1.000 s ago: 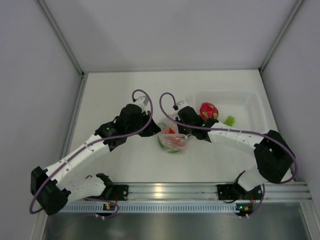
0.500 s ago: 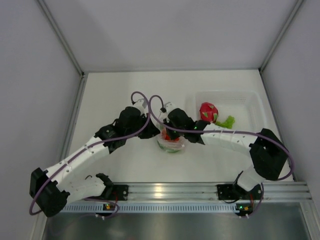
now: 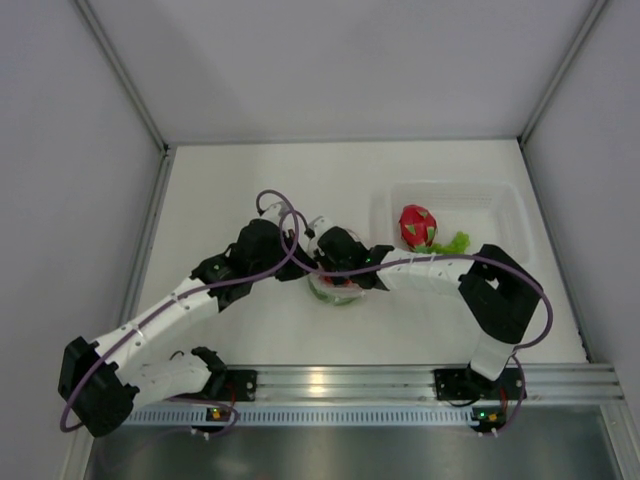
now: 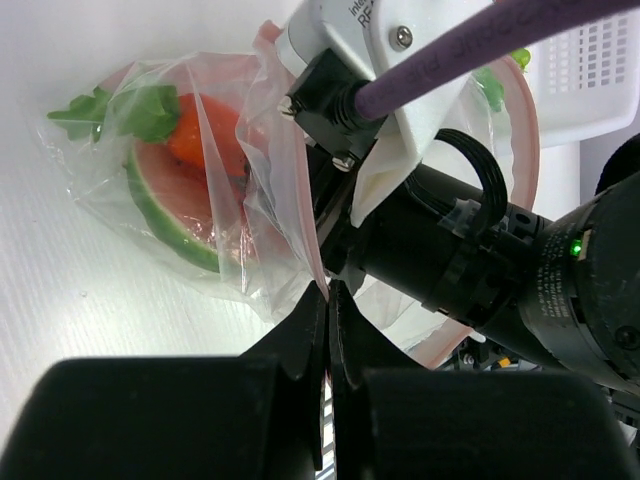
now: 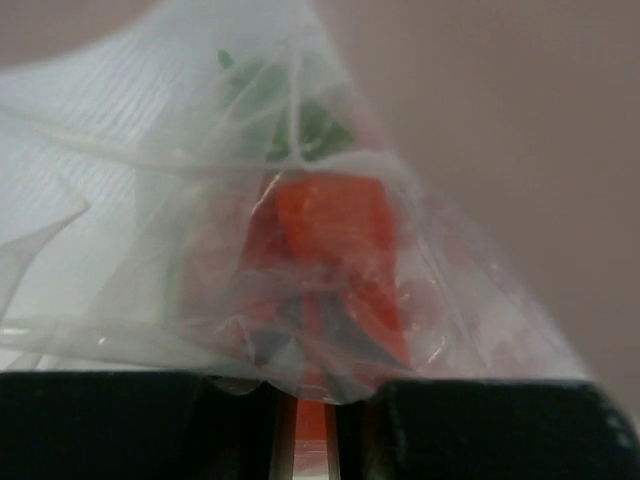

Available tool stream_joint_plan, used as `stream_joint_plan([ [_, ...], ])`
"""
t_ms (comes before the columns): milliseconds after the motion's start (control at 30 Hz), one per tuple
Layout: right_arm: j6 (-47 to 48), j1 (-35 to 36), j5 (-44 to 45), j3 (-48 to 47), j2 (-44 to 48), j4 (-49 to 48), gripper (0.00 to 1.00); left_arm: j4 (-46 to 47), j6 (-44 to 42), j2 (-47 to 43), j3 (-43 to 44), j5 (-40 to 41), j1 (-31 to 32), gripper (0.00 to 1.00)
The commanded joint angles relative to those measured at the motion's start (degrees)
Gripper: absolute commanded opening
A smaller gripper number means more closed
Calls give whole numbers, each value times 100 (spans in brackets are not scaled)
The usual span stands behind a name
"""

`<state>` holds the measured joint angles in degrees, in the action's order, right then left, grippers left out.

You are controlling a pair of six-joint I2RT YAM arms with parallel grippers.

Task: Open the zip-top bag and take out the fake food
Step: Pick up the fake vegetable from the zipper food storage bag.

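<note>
Midway across the desk (image 3: 230,190) lies the bag (image 4: 200,200), its mouth open and its pink zip strip (image 4: 527,150) looped round the right arm. The left hand (image 4: 328,300) is pinched tight on the bag's edge. The right hand (image 5: 305,410) reaches inside with its jaws a crack apart, gripping nothing I can make out. The dragon fruit (image 3: 417,224) and a green piece (image 3: 458,241) already sit in the tub (image 3: 500,200). The melon (image 4: 165,215), orange piece (image 5: 335,250) and leaves (image 4: 120,108) remain bagged. Crumpled film drapes before the right hand, and both arms crowd the mouth.
</note>
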<state>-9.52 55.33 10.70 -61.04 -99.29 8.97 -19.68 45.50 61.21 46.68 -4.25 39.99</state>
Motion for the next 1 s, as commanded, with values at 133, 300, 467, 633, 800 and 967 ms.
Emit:
stream_joint_plan([
  [133, 275, 13, 556, -269, -144, -475, 20, 369, -102, -92, -45, -190, 18, 0],
  [300, 530, -5, 662, -251, -240, -598, 28, 377, -181, -39, -62, -260, 18, 0],
  [467, 793, -31, 355, -303, -398, -660, 40, 377, -252, -39, -62, -313, 18, 0],
  [633, 864, -66, -15, -426, -636, -529, 42, 369, -296, -39, -97, -296, 18, 0],
  [800, 899, -128, -129, -681, -1040, -238, 49, 369, -304, -21, -97, -304, 18, 0],
  [967, 820, -268, -217, -655, -1277, -264, 52, 369, -322, -74, -124, -234, 18, 0],
])
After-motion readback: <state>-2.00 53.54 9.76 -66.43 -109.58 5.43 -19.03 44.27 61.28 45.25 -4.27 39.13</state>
